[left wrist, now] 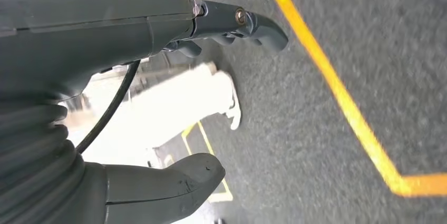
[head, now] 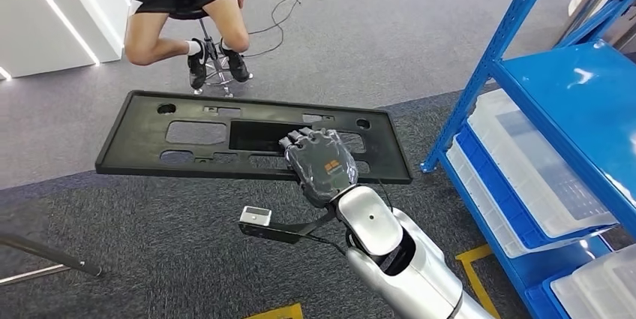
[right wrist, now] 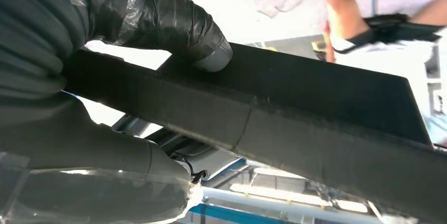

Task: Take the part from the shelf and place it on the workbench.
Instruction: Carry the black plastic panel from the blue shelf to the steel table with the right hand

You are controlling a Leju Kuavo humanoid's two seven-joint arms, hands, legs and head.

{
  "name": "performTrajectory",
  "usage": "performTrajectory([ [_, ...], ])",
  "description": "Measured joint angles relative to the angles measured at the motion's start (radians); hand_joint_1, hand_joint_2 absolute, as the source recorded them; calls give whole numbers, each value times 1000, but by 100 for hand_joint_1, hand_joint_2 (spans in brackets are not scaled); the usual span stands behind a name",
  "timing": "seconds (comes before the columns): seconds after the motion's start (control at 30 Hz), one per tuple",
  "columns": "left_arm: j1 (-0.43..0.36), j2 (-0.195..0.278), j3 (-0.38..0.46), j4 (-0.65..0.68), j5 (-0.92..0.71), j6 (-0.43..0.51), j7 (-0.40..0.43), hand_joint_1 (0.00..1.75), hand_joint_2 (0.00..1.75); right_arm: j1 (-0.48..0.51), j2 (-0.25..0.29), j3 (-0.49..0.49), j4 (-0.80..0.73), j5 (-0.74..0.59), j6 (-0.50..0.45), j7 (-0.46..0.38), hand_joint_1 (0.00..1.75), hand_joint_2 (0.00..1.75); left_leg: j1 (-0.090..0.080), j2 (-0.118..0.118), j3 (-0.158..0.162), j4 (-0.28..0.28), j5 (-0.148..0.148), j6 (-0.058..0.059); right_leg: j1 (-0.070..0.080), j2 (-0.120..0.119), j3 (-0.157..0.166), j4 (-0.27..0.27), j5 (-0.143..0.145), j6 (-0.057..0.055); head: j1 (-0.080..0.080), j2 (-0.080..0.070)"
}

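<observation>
The part is a long flat black plastic panel [head: 187, 135] with several cut-outs, held level above the grey carpet in the head view. My right hand [head: 321, 163] grips its near edge toward the right end, fingers on top. In the right wrist view the thumb [right wrist: 174, 21] presses on one face of the black panel [right wrist: 316, 113] and the fingers clamp the other. My left hand [left wrist: 174, 103] hangs over the floor with its fingers apart and nothing in it. The blue shelf [head: 570, 94] stands to the right.
Clear plastic bins [head: 536, 161] sit on the lower blue shelf levels. A person [head: 184, 4] sits on a stool beyond the panel, with a white cable [head: 300, 0] on the floor nearby. Yellow floor tape [left wrist: 337, 87] marks the carpet.
</observation>
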Motion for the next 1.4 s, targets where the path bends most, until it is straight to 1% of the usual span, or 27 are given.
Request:
performTrajectory([
  [0.03,0,0,0,0,0,0,0,0,175,-1,1,1,-3,0,0,1,175,175,-2,32,-15,32,-19,-5,-2,-16,7,-7,1,-5,-1,0],
  [0.1,-5,-1,0,0,0,-1,0,0,175,0,1,2,-5,0,0,1,175,175,-3,103,-73,150,-77,-14,1,-48,14,-12,-1,-12,-3,0],
  [0.17,-7,-1,0,0,0,-1,0,0,175,2,0,2,-6,0,1,1,175,175,2,123,-126,248,-108,-20,5,-81,15,-11,-5,-14,-3,0],
  [0.2,-7,-1,0,0,0,-1,0,0,175,3,-1,2,-6,0,1,1,175,175,3,126,-128,250,-98,-22,6,-96,16,-11,-8,-14,-3,0],
  [0.27,-4,-1,-1,0,-1,-1,0,0,175,3,-1,2,-6,0,0,1,175,175,4,145,-69,143,-35,-19,6,-122,23,-10,-14,-11,-3,0],
  [0.3,-4,-1,-2,0,-2,-1,0,0,175,3,-1,2,-6,0,0,2,175,175,-1,170,-31,72,-9,-13,8,-133,27,-10,-17,-8,-3,0],
  [0.37,-4,0,-4,0,-3,-1,-3,0,175,2,-1,2,-7,0,-2,4,175,175,-12,206,15,-15,15,3,12,-153,33,-11,-23,1,-2,0],
  [0.4,-4,0,-5,0,-4,-1,-5,0,175,3,-1,2,-7,1,-2,5,175,175,-17,208,17,-24,12,11,14,-163,34,-12,-25,6,-2,0],
  [0.47,-2,0,-7,0,-8,1,-9,0,175,4,-1,2,-9,2,-2,6,175,175,-16,181,18,-31,16,23,12,-178,41,-14,-30,19,-2,0],
  [0.5,-2,-1,-8,0,-11,2,-10,0,175,4,-2,2,-11,3,-3,7,175,175,-14,168,22,-37,19,29,10,-167,41,-5,-40,24,-2,0],
  [0.57,-3,-5,-14,0,-17,3,-12,0,175,5,-5,2,-17,4,-4,10,175,175,-10,144,30,-46,24,41,5,-109,13,68,-86,30,-2,0],
  [0.6,-4,-6,-18,0,-21,3,-12,0,175,8,-9,2,-19,5,-5,11,175,175,-11,132,30,-47,24,44,5,-77,-20,134,-117,30,-1,0],
  [0.67,-5,-6,-23,0,-30,3,-11,0,175,19,-18,2,-21,9,-5,14,175,175,-12,103,30,-45,23,49,4,-50,-85,249,-152,30,-1,0],
  [0.7,-5,-6,-26,0,-35,2,-11,0,175,26,-23,2,-22,12,-5,16,175,175,-12,86,30,-42,22,49,3,-47,-99,262,-142,31,-1,0],
  [0.73,-4,-6,-28,0,-39,0,-13,0,175,29,-26,2,-24,15,-4,18,175,175,-11,70,30,-39,20,48,2,-45,-93,237,-112,31,-1,0],
  [0.77,-3,-6,-31,0,-43,-1,-15,0,175,31,-30,2,-27,16,-4,19,175,175,-10,55,30,-34,17,45,0,-36,-73,180,-71,30,-1,0],
  [0.83,-4,-6,-40,0,-47,-4,-17,0,175,32,-36,2,-36,18,-4,20,175,175,-10,28,24,-18,10,36,-6,7,-28,66,-15,29,-1,0],
  [0.9,-4,-5,-46,0,-51,-6,-17,0,175,32,-43,2,-45,18,-2,21,175,175,-7,5,13,-9,7,24,-5,32,-12,21,-7,26,-2,0],
  [0.97,0,-5,-49,0,-56,-7,-18,0,175,33,-46,2,-52,18,0,22,175,175,-1,-11,7,-10,8,11,-1,11,-8,14,-5,17,-1,0],
  [1.03,2,-4,-50,0,-59,-10,-18,0,175,33,-46,2,-59,18,0,23,175,175,-2,26,-7,20,-10,3,-2,-13,2,2,-2,4,-2,0],
  [1.1,0,-4,-51,0,-61,-13,-19,0,175,34,-47,2,-64,18,1,23,175,175,-4,92,-58,125,-63,-2,1,-42,10,-5,-3,-6,-2,0],
  [1.17,-3,-4,-53,0,-62,-14,-20,0,175,38,-49,2,-65,18,2,23,175,175,-2,120,-121,246,-109,-7,6,-72,12,-5,-6,-10,-2,0],
  [1.2,-3,-4,-54,0,-63,-15,-21,0,175,40,-49,2,-65,18,3,23,175,175,-2,123,-133,266,-108,-7,8,-87,13,-5,-9,-10,-2,0],
  [1.23,-2,-4,-55,0,-63,-16,-21,0,175,41,-50,2,-66,18,3,23,175,175,-2,127,-122,245,-89,-6,9,-101,14,-5,-11,-10,-2,0],
  [1.27,-1,-4,-56,0,-63,-16,-21,0,175,41,-50,2,-66,18,3,23,175,175,-3,135,-91,187,-55,-3,11,-113,18,-5,-14,-9,-2,0],
  [1.33,-1,-4,-57,0,-63,-16,-21,0,175,41,-50,2,-69,18,3,23,175,175,-11,178,-16,46,-3,8,14,-137,26,-5,-21,-3,-2,0],
  [1.4,-2,-3,-58,0,-63,-16,-21,0,175,40,-50,2,-71,18,3,23,175,175,-23,200,14,-13,7,22,18,-157,31,-6,-26,5,-2,0],
])
